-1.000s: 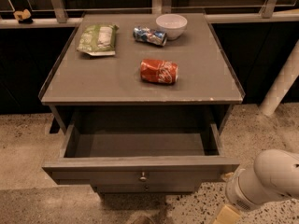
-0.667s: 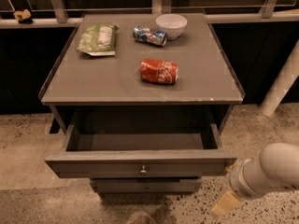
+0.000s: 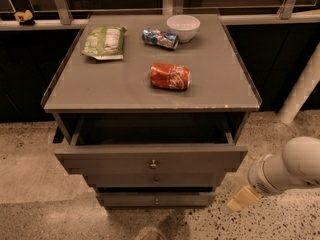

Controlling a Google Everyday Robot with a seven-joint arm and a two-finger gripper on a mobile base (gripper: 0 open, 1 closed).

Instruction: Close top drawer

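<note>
The top drawer (image 3: 150, 159) is a wide grey drawer with one small round metal knob (image 3: 154, 164). It stands partly open, its front out beyond the cabinet top (image 3: 125, 84), and its inside is dark and looks empty. My gripper (image 3: 150, 232) shows only as a small part at the lower right, beside the lower drawers. My white arm (image 3: 290, 171) reaches in from the lower right, with a beige piece (image 3: 242, 198) at its end.
Two shorter grey drawers (image 3: 156, 191) sit under the top one. On the cabinet top lie a red can (image 3: 170, 76), a blue can (image 3: 159, 38), a white bowl (image 3: 183, 27) and a green bag (image 3: 104, 41). A white post (image 3: 302, 86) stands at the right on the speckled floor.
The top drawer has slid inward, towards the cabinet, and shows much less of its inside. My arm has moved up and slightly inward at the lower right.
</note>
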